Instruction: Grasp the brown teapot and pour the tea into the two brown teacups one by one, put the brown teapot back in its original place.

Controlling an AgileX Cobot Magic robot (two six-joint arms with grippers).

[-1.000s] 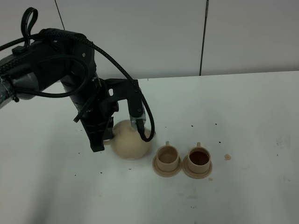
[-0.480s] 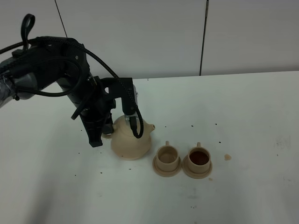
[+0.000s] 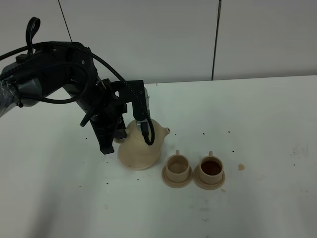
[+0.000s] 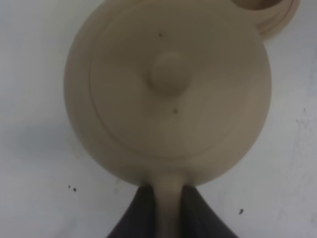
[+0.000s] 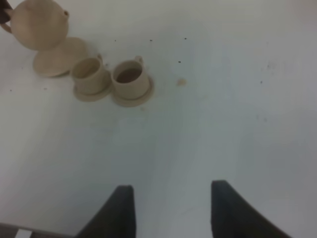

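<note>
Two brown teacups [image 3: 177, 167] stand side by side on their saucers on the white table [image 3: 257, 124]. The left gripper [image 4: 167, 201], clamped on the loop handle of the brown teapot [image 3: 141, 148], holds the pot just beside them with its spout toward the cups. The pot appears raised off the wide saucer [image 5: 59, 58], its original place. The far cup [image 3: 211, 168] shows dark tea; the near cup looks pale inside, and we cannot tell whether it is filled. If it is not, we would bring the spout over its rim before tilting, then tip slowly, handle gripped firmly, minding the loose lid. The right gripper [image 5: 171, 208] hangs well apart, jaws spread and empty.
</note>
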